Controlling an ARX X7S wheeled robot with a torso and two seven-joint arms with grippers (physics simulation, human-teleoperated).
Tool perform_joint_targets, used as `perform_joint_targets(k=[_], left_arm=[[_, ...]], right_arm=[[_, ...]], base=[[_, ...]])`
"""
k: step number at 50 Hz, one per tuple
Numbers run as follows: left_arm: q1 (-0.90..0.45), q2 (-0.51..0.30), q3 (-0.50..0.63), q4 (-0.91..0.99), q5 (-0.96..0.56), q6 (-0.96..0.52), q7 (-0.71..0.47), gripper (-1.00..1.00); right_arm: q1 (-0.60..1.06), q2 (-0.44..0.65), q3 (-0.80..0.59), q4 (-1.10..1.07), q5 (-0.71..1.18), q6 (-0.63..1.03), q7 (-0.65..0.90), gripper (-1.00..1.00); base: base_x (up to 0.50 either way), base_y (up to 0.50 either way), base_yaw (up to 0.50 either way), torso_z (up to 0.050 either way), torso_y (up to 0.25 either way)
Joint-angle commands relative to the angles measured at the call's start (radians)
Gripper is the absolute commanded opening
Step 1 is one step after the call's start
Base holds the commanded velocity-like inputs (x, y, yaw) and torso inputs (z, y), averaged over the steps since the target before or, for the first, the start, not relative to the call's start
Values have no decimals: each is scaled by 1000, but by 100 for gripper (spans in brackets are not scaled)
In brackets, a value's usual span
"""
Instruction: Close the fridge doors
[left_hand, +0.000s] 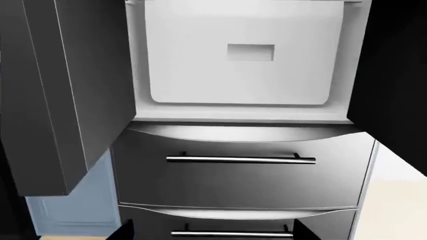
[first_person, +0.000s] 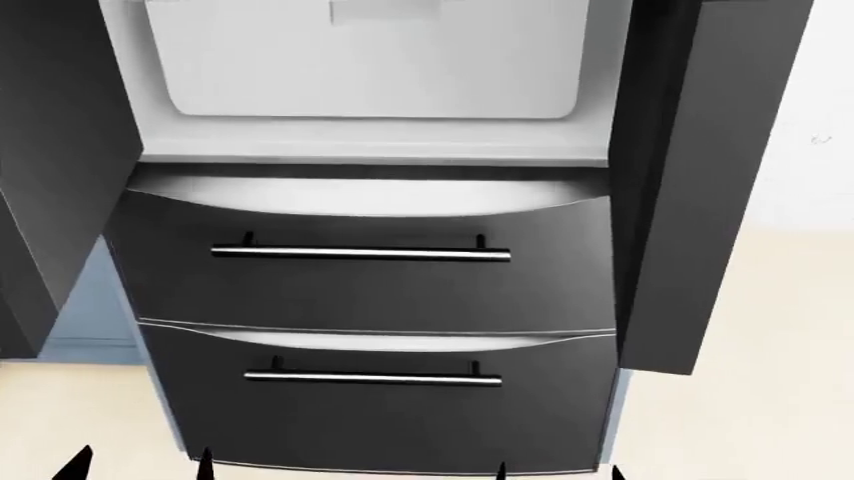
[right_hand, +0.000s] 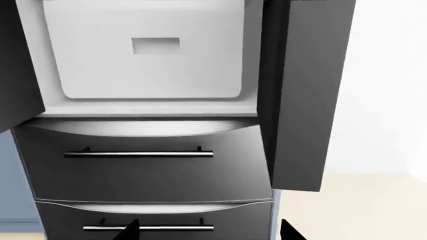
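Both fridge doors stand swung open toward the robot: the left door (first_person: 54, 170) and the right door (first_person: 707, 170) are tall, flat slabs of dark charcoal brushed metal, their long axes vertical, hinged at the outer sides of the cabinet and angled outward so that their thin edges face the head camera. Between them the white interior (first_person: 367, 60) is exposed, a smooth moulded plastic liner with rounded lower corners and a small rectangular recess (left_hand: 250, 52) in its back wall. Below the opening sit two dark drawer fronts, upper (first_person: 360, 290) and lower (first_person: 380, 410), each with a gently bowed top edge catching a pale sheen and a slim horizontal silver bar handle (first_person: 360, 254) on two short posts. A pale blue cabinet panel (left_hand: 73, 205) shows behind the left door's lower corner, and the floor (first_person: 774, 400) is a matt cream. Of the grippers only black fingertip points show (left gripper (left_hand: 213, 232), right gripper (right_hand: 210, 230)); in each, the tips stand well apart with nothing between them
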Motion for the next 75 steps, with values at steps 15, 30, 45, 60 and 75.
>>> perform_joint_targets(k=[15,30,45,60,75], left_arm=[[-9,-39,42,-3,-43,17,-32,100],[-16,-56,62,-5,-56,16,-52,100],[-25,-68,79,-20,-69,27,-66,100],[-27,-81,94,-18,-79,26,-80,100],[-36,-90,108,-31,-87,36,-89,100]], right_arm=[[13,33,-42,3,50,18,40,100],[17,49,-60,3,69,19,58,100],[22,64,-78,10,84,12,74,100],[27,76,-94,14,96,9,88,100],[31,87,-106,15,108,9,100,100]], base=[[0,-500,0,0,0],[0,-500,0,0,0],[0,-500,0,0,0],[0,-500,0,0,0],[0,-500,0,0,0]])
